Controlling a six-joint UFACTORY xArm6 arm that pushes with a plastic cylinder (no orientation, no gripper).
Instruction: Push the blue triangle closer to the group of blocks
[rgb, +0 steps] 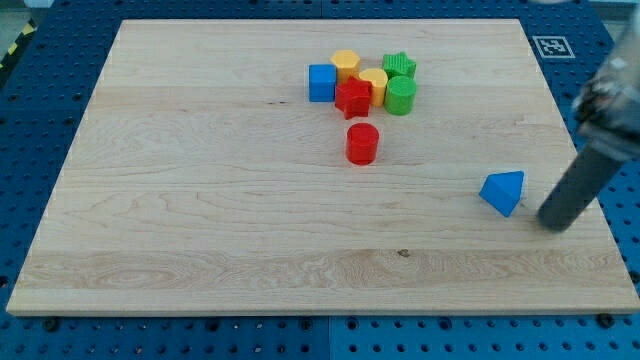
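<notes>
One blue triangle (503, 192) sits alone, a small wedge tipped on its side. My tip (553, 222) is just right of it. It is a plain rod, with no fingers to open or close.

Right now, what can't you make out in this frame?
- Camera view: arm above my tip is blurred and cut off by the view's right edge.
- Yellow blocks: shapes partly hidden by the red star and the green cylinder.
</notes>
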